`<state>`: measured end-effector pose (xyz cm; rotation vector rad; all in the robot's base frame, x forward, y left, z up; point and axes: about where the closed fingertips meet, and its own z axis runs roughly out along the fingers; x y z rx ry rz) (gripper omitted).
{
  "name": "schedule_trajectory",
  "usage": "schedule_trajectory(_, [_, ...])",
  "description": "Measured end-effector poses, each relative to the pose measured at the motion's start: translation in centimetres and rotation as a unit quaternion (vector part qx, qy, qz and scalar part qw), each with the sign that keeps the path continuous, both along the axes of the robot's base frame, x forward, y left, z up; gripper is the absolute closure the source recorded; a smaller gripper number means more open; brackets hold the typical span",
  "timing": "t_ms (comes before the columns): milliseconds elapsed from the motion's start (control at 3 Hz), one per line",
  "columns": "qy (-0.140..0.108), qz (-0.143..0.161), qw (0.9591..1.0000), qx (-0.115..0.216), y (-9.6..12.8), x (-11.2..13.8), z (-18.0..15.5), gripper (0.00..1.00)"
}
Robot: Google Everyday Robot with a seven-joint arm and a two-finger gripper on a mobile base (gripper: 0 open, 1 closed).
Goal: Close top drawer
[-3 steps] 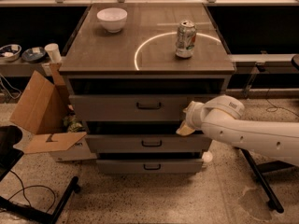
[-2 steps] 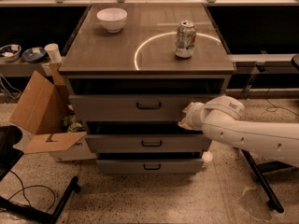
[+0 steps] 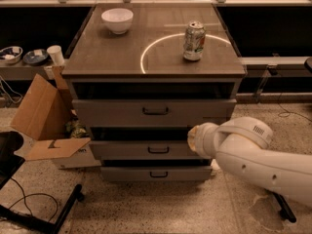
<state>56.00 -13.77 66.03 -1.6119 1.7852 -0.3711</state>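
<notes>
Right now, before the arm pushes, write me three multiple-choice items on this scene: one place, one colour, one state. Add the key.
1. The gripper is: A) high above the cabinet; B) at the cabinet's front, right of centre, just below the front of the top drawer; C) at the cabinet's left side.
2. The bowl is: A) red; B) black; C) white.
3. The top drawer is: A) pulled out; B) shut flush; C) taken out altogether.
Key: 1 B, the arm ends under that drawer's front; 2 C, it shows white; 3 A, a dark gap lies open above its front.
</notes>
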Motion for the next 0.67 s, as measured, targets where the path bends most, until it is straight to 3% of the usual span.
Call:
schedule_trajectory(333, [0.045,0.022,0.9946,-0.090,-0.8,-7.1,0.5,1.00])
schedule_trajectory(667, [0.067,-0.019,0.9881,-0.137,-5.6,-10.4,5.3,1.00])
